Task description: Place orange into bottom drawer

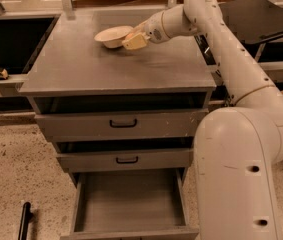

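My gripper (134, 40) is low over the back of the grey cabinet top (106, 69), right against the right side of the cream bowl (111, 36). The orange does not show on its own; the gripper's tip covers the spot beside the bowl, so I cannot tell whether it is there. The bottom drawer (131, 204) is pulled out at the foot of the cabinet, and its flat grey floor is bare. The two upper drawers (123, 125) with black handles are shut.
The arm's large white base (236, 174) stands right of the drawers. A black table (261, 14) is at the back right. A black bar (25, 219) lies on the speckled floor at the lower left. A dark recessed shelf (6, 44) holding a small object is to the left.
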Controlling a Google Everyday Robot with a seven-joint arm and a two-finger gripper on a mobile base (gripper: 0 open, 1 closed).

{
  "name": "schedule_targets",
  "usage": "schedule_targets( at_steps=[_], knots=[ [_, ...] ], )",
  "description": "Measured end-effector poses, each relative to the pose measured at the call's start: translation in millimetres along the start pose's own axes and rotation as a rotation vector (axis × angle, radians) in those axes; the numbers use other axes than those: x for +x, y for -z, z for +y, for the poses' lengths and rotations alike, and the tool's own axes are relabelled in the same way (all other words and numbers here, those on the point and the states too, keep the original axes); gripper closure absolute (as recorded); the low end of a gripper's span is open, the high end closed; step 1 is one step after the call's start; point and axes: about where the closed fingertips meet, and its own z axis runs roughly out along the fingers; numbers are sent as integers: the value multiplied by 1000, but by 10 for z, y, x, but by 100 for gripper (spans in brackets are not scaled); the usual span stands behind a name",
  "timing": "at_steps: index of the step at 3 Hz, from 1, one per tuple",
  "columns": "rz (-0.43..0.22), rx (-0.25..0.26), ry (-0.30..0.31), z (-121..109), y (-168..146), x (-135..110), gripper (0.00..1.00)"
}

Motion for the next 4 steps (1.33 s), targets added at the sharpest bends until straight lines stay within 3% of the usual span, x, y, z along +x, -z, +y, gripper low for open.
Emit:
schedule_targets(
  at_steps=[1, 2, 3, 4],
  knots=[
    [-115, -47, 161, 368, 133, -571, 100],
    [-149, -79, 260, 574, 52, -732, 100],
    [-146, -78, 260, 563, 51, -718, 100],
    [-157, -102, 194, 560, -9, -574, 100]
  ],
)
